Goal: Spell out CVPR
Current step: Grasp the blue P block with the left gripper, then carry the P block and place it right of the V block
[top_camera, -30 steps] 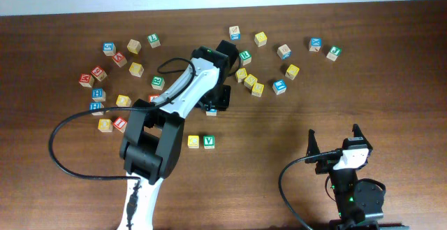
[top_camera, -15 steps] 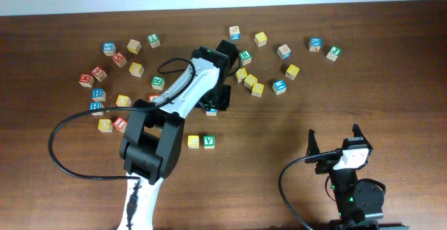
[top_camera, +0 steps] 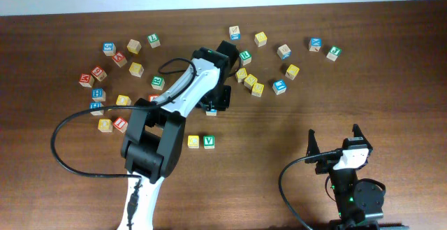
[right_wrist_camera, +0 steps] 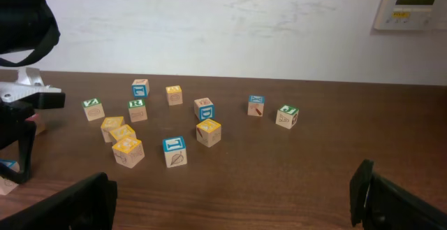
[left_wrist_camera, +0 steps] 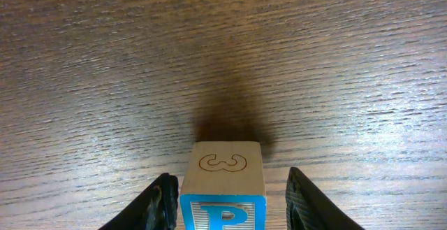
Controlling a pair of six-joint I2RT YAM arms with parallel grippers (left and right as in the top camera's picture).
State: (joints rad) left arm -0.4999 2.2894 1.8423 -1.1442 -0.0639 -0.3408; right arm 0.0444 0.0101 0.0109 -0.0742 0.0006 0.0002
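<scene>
My left gripper [top_camera: 211, 107] stands over the blue P cube [top_camera: 211, 110] at mid-table. In the left wrist view the P cube [left_wrist_camera: 223, 188] sits on the wood between the fingers of the left gripper [left_wrist_camera: 229, 175]. The left finger touches it and a gap shows on the right side, so the jaws are open around it. The yellow C cube [top_camera: 193, 142] and green V cube [top_camera: 209, 142] sit side by side nearer the front. The green R cube [top_camera: 245, 57] lies beyond the arm, and also shows in the right wrist view [right_wrist_camera: 136, 110]. My right gripper [top_camera: 335, 140] is open and empty at the front right [right_wrist_camera: 234, 209].
Several loose cubes lie at the far left [top_camera: 112, 69] and far right [top_camera: 279, 87], including yellow ones [top_camera: 251, 82] close to the left wrist. The left arm's black cable [top_camera: 70, 160] loops over the table at front left. A white wall [right_wrist_camera: 209, 20] backs the table.
Almost nothing: the left arm has shifted very slightly, still over the P cube. The right arm has not moved.
</scene>
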